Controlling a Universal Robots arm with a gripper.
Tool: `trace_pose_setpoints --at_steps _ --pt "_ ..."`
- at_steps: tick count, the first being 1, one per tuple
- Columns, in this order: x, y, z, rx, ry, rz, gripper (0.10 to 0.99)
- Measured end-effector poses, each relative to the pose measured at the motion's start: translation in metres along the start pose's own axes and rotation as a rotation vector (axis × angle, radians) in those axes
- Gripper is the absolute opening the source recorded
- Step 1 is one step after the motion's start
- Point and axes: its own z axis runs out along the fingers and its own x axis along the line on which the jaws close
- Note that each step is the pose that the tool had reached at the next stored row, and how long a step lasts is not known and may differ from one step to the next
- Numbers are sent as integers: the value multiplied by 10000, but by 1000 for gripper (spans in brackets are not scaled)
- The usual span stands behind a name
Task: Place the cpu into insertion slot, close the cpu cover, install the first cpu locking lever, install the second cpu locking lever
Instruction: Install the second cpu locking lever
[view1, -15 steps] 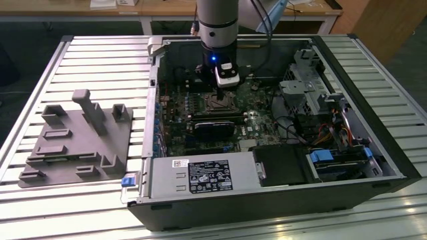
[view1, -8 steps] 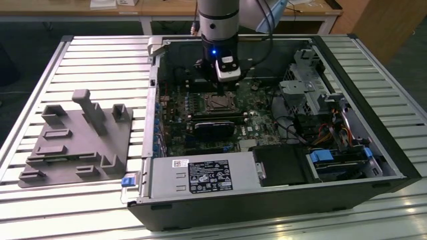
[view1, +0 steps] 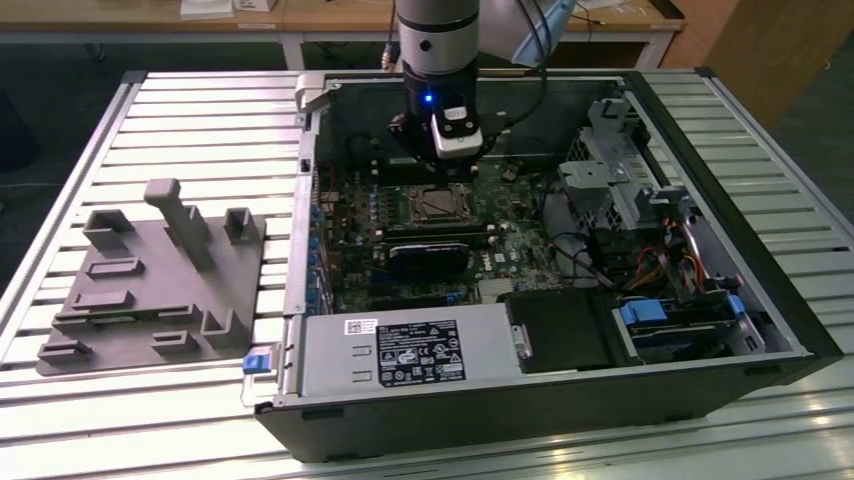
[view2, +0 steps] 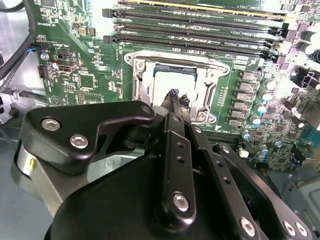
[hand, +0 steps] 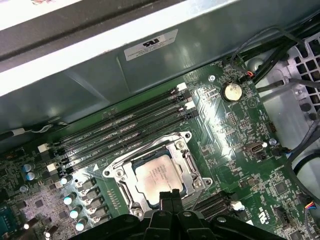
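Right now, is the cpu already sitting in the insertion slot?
Yes, in the first wrist view the cpu lies flat inside the insertion slot.

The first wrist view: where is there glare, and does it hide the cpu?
In the first wrist view, glare streaks the green board beside the memory slots; the cpu stays readable. In the second wrist view, the gripper shades it.

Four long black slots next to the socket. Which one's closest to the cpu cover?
The slot bordering the cpu cover in the first wrist view. The other three run parallel beyond it, towards the grey case wall. The gripper sits over the opposite edge of the cpu.
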Motion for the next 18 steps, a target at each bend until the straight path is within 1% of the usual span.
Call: trace_pose_setpoints --at_steps 5,8,11,14,18 --pt "0 0 0 4 -2 0 106" --pt "-1 0 -13 9 -5 -2 106" --pt "-7 -10 -16 10 -5 -2 106" --pt "-23 -43 -17 11 -5 -2 106" --pt "-54 -107 -17 9 -5 -1 106"
